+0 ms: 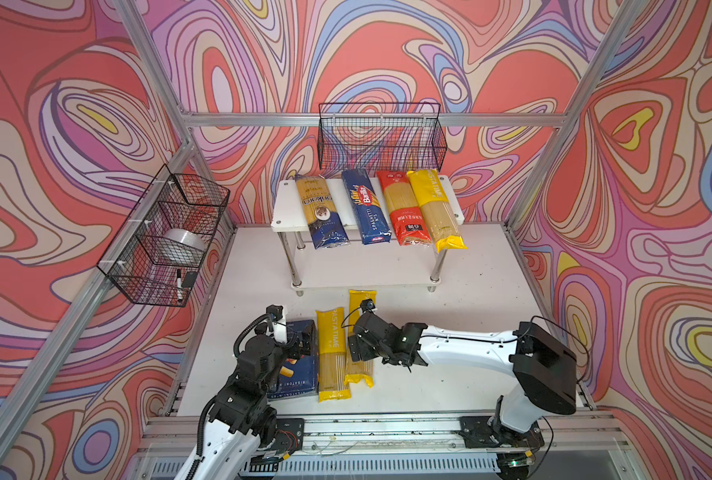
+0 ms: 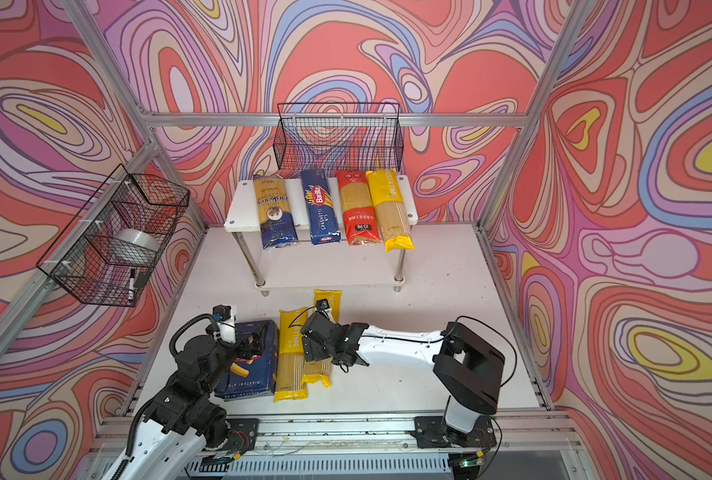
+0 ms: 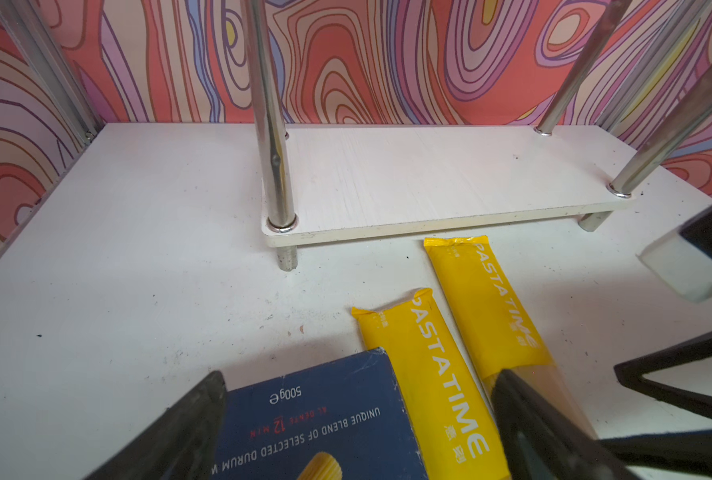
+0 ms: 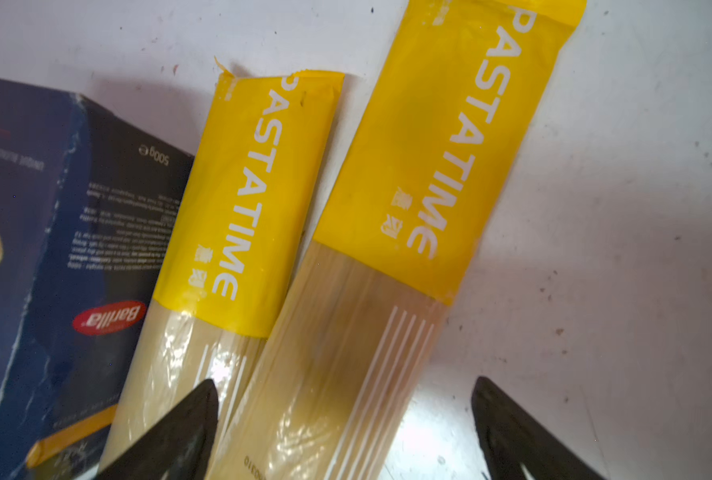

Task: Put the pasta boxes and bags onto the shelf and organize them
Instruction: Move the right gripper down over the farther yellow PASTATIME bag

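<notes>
Right fingers (image 4: 171, 440): spread fully wide, empty, low over the right yellow bag (image 4: 429, 166) on the worktop (image 4: 636, 208), straddling its clear window. Near tip right at the seam with the left yellow bag (image 4: 238, 216), the two touching along their window ends. Left fingers (image 3: 171, 436): also wide apart, gripping nothing, hanging over the rigatoni box (image 3: 316, 415), flat on the worktop just beside those bags.

Already on the shelf (image 1: 287, 208), top tier, side by side: blue-gold bag (image 1: 323, 214), spaghetti box (image 1: 365, 210), red bag (image 1: 402, 212), third yellow bag (image 1: 435, 212), all overhanging the front edge. Lower tier (image 1: 366, 266) bare. Three packs left to shelve.

Risks, judged from here:
- Closing now likely to catch both yellow bags, given that tip on the seam; dragging the neighbour or tearing film.
- Slippery film plus a long limp pack: sagging or sliding out of a mid-window pinch, or cracked spaghetti under a hard squeeze.
- Both arms crowded over the same patch; possible wrist bump on lift-off.
- Little free board up top, mainly between the blue-gold bag and the spaghetti box and at the ends; easy to nudge an overhanging pack off while squeezing another in.
- Low gap under the top board, chrome legs (image 3: 271, 124) in the way of a lower-tier insert; clipping either could shift the whole rack.
</notes>
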Controlling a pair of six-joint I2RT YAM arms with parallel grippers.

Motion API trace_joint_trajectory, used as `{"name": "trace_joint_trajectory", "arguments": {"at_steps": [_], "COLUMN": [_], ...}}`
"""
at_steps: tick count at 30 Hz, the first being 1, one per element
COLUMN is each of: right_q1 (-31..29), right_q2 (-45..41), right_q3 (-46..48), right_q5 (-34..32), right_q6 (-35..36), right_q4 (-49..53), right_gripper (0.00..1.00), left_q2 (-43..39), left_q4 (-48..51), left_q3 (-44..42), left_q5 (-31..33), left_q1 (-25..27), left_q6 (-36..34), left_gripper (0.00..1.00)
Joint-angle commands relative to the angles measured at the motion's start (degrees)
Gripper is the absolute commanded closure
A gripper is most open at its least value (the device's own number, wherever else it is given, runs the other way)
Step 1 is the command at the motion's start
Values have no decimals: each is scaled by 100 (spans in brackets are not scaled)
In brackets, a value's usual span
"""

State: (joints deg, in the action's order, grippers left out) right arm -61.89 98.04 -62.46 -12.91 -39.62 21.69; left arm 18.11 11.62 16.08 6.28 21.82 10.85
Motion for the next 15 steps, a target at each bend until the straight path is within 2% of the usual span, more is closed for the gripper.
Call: {"name": "trace_joint_trajectory", "arguments": {"at_steps": [1, 8, 12, 15], "right_q1": [97, 184, 281, 303], "right_q2": [312, 513, 630, 723], "right_q3": [-406, -172, 125, 67], "right_q5": [-30, 126, 543, 630], "right_q6": [-129, -136, -8, 222], "right_q4": [687, 104, -456, -397], "right_gripper": [2, 2, 2, 2], "left_q2": [61, 418, 388, 286], "left_q4": [117, 3, 138, 253], "left_q3": [-8, 72, 121, 120], "left_q5": [189, 26, -171, -60], "left_q1": [18, 20, 20, 16], "left_q6": [94, 39, 12, 89], "left_gripper": [0, 0, 0, 0]}}
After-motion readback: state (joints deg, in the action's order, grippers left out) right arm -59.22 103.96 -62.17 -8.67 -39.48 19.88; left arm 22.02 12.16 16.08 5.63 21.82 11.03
